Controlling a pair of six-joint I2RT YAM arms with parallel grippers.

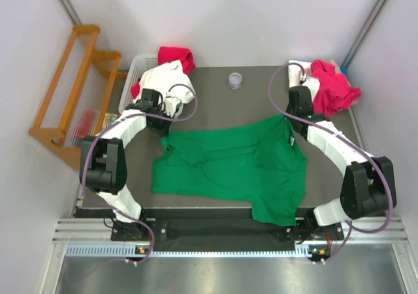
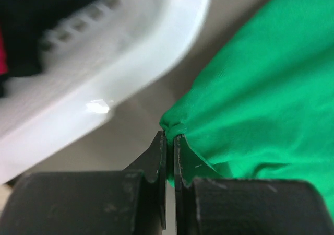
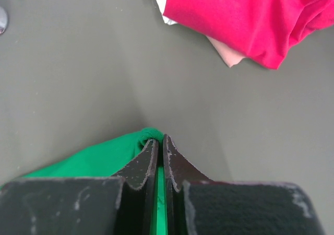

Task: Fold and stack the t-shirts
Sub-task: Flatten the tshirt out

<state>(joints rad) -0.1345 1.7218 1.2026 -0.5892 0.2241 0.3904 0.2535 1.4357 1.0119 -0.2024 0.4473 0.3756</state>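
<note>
The dark desk (image 1: 215,91) carries the green t-shirt (image 1: 228,166), which lies spread over its middle. It is mostly flat, and one part reaches the front edge on the right side. I think it is spread like this so that it can be folded cleanly.

Its far edge runs between the two arms. The left tool (image 2: 169,138) is clenched on a small pinch of green cloth at the far left corner, just beside the white basket (image 2: 130,52). The right tool (image 3: 159,141) is clenched too, with green cloth between its fingers at the far right corner. Holding both corners makes this edge straight, which seems to prepare the fold.

In the basket lie a red t-shirt (image 1: 176,55) and a white one (image 1: 171,67). At the far right of the desk lies a magenta pile (image 1: 333,88) with pale pink cloth (image 3: 229,55) under it, probably the stacking place. A small cup (image 1: 235,80) stands near the far edge, apart from everything.
</note>
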